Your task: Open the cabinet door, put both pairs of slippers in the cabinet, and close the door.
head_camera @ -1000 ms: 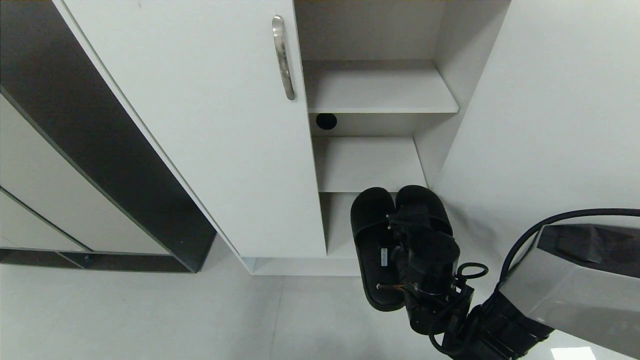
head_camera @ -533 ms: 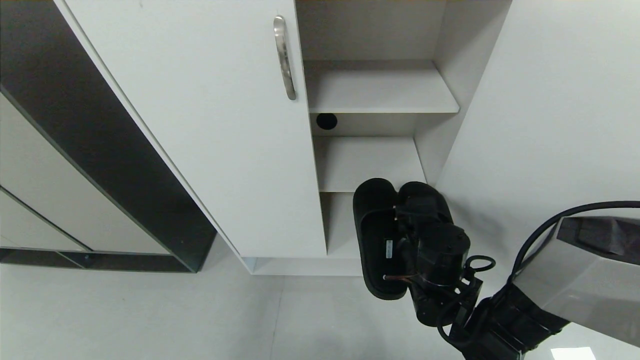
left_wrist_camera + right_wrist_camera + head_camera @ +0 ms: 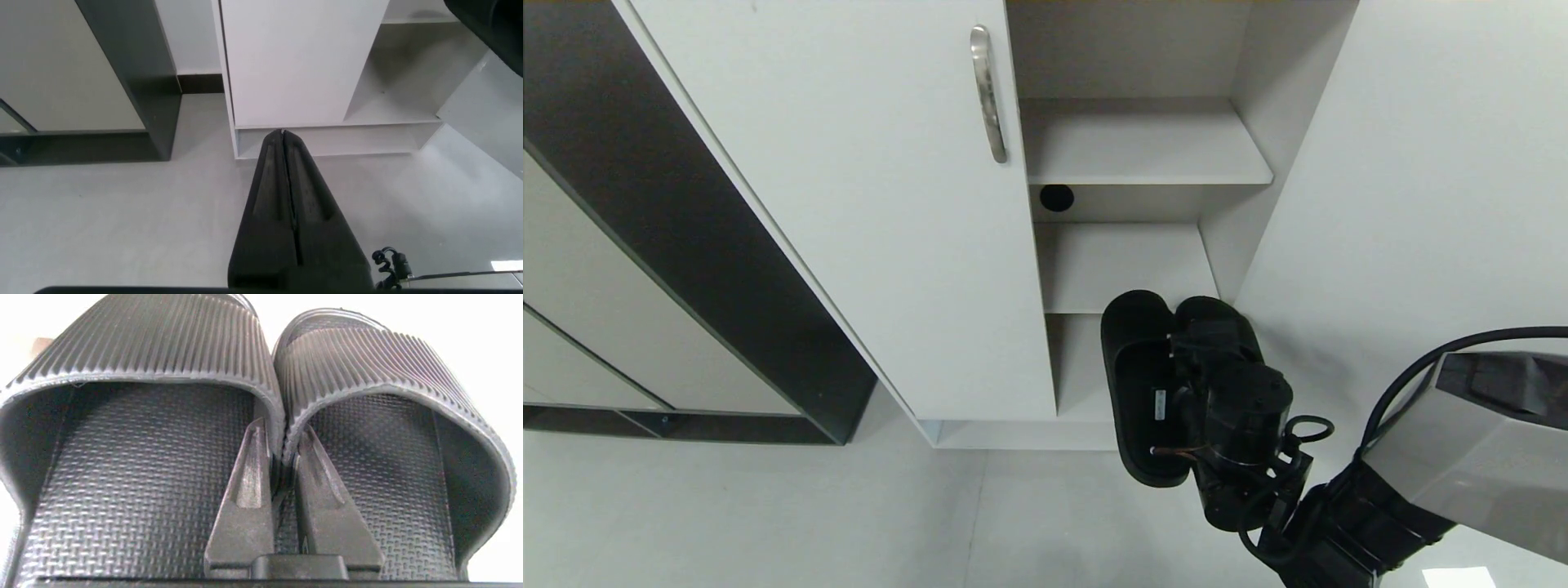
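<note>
A pair of black slippers (image 3: 1143, 384) hangs side by side in front of the cabinet's lowest compartment (image 3: 1078, 367), toes toward the shelves. My right gripper (image 3: 1184, 359) is shut on the two inner straps where they meet; the wrist view shows the fingers (image 3: 249, 490) pinching the ribbed straps of the slippers (image 3: 147, 433). The white cabinet (image 3: 1127, 147) stands with its right half open and two shelves bare; the left door (image 3: 849, 204) with a metal handle (image 3: 987, 94) is closed. My left gripper (image 3: 283, 147) is shut, held low over the floor in front of the cabinet base (image 3: 327, 139).
The open right door panel (image 3: 1421, 180) stands to the right of the slippers. A dark-framed panel (image 3: 686, 245) leans left of the cabinet. A round hole (image 3: 1055, 198) sits in the back wall under the upper shelf. Grey floor (image 3: 768, 514) spreads in front.
My right arm has carried the slippers slightly forward and up toward the cabinet opening, with most of the shift in the first half second. The left gripper's earlier position is not shown.
</note>
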